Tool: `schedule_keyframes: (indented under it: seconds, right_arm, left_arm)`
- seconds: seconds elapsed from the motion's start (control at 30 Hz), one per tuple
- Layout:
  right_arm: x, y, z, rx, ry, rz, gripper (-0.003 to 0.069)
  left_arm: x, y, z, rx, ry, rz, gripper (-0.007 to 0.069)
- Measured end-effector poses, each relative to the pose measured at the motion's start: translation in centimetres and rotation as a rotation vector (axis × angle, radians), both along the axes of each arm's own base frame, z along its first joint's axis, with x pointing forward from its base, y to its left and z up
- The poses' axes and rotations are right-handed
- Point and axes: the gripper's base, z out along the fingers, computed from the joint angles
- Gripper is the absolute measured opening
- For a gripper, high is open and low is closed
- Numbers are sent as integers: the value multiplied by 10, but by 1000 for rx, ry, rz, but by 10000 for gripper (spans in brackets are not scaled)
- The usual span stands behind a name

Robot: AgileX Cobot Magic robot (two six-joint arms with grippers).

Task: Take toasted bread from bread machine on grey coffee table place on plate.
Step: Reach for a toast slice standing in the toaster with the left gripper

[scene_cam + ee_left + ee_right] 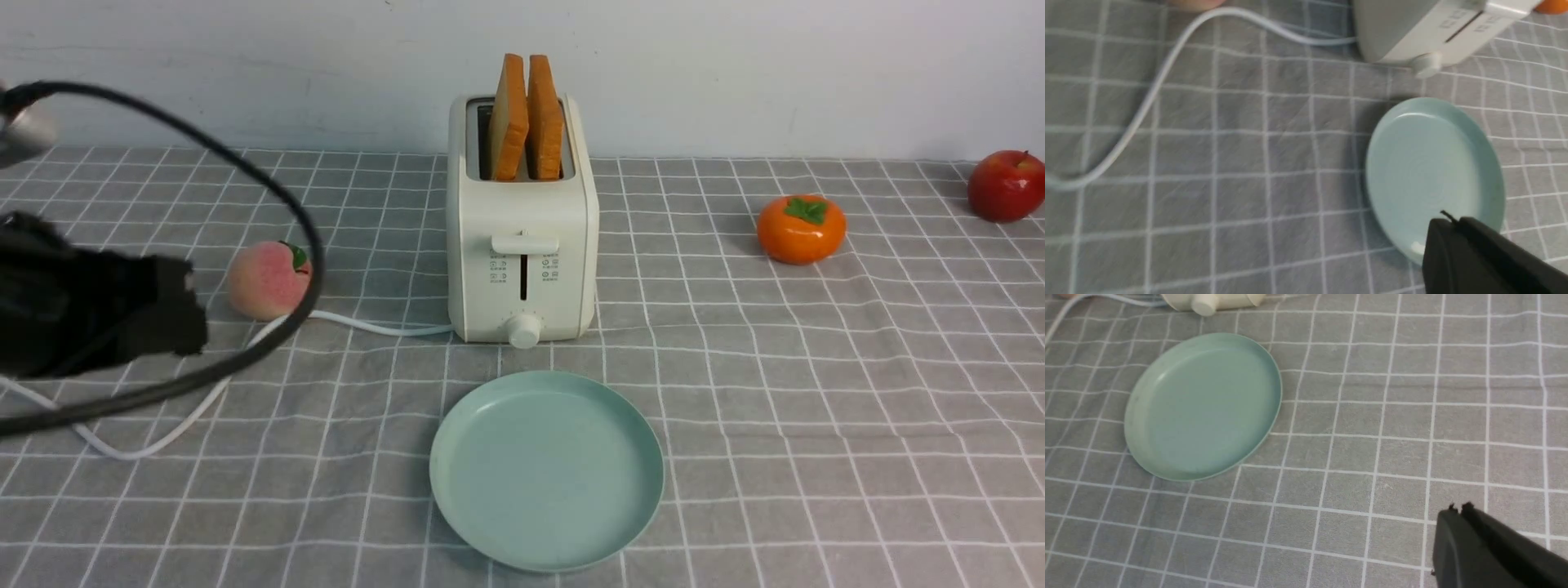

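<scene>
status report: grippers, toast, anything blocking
left gripper shut, empty. right gripper shut, empty. toast both slices in toaster. plate bare, nothing between them.

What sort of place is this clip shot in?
Probably a staged tabletop dressed for breakfast, not a real kitchen: grey checked cloth on the table, a bare white wall, and a toaster holding two toast slices, an empty plate and a peach.
</scene>
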Motion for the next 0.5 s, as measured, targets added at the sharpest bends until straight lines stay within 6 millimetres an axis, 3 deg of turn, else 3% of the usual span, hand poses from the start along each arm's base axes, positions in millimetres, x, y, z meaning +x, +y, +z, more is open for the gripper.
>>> schedule_keyframes:
  seconds: [0.03,0.3,0.5]
  right_arm:
    - [0,0,0,-2,0,-1,-5]
    - [-1,-1,-1,-8,10,-5,1]
    - [-1,3,0,40,13,4,3]
  left_arm:
    - [1,0,-1,0,3,-5,-14]
    - [61,-58,20,19,-149,-154,-14]
    - [123,-86,28,9,-206,-169,-14]
